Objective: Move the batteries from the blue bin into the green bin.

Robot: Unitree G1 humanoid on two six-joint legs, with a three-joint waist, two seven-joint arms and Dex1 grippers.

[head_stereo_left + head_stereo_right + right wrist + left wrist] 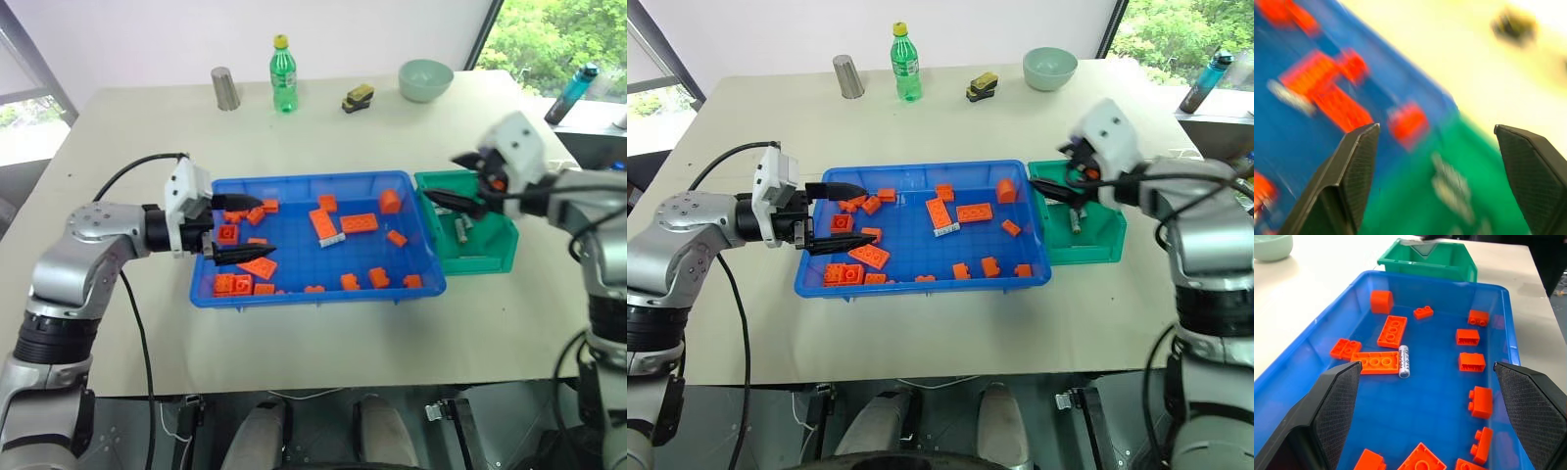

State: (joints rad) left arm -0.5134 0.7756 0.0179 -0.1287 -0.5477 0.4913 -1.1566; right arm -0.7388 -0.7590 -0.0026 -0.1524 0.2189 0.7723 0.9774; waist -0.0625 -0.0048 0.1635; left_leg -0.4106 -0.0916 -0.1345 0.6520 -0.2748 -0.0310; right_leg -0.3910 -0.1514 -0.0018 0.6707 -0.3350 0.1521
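Observation:
The blue bin (pixel 313 294) sits mid-table, holding several orange bricks and one silver battery (pixel 331 240) beside a long brick; the left wrist view shows the same battery (pixel 1404 361). The green bin (pixel 490 257) touches its right end, with batteries (pixel 460 228) lying inside. My left gripper (pixel 245 232) hovers over the blue bin's left end, pointing right, open and empty. My right gripper (pixel 443 178) hangs over the green bin's left side, fingers spread wide in the right wrist view (pixel 1436 128), with nothing between them.
Along the table's far edge stand a metal cup (pixel 225 88), a green bottle (pixel 282 73), a small yellow-black object (pixel 358 97) and a pale green bowl (pixel 426 80). A blue water bottle (pixel 578 90) stands beyond the far right corner.

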